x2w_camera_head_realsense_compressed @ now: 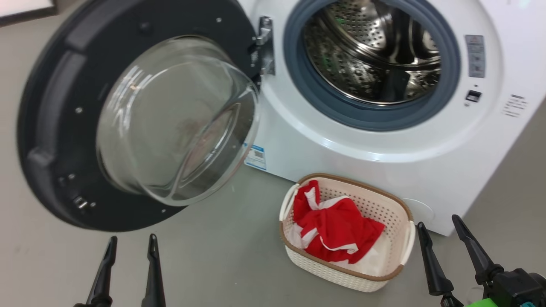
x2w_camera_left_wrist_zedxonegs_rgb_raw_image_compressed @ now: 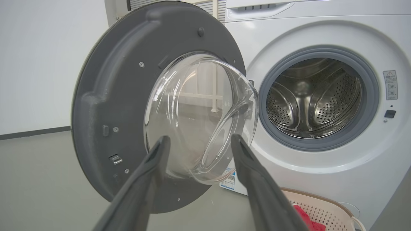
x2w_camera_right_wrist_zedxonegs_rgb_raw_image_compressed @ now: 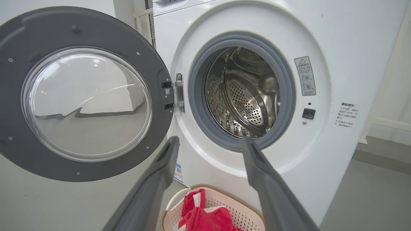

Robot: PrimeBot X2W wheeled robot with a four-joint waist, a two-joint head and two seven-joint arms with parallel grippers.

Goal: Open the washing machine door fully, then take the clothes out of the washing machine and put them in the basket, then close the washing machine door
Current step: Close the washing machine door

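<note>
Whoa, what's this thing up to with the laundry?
A two-armed robot is emptying a washing machine. The door hangs wide open, the drum looks empty, and the red clothes lie in the basket in front of it. Its left hand and right hand are open and hold nothing. Only shutting the door seems left to do.
</note>
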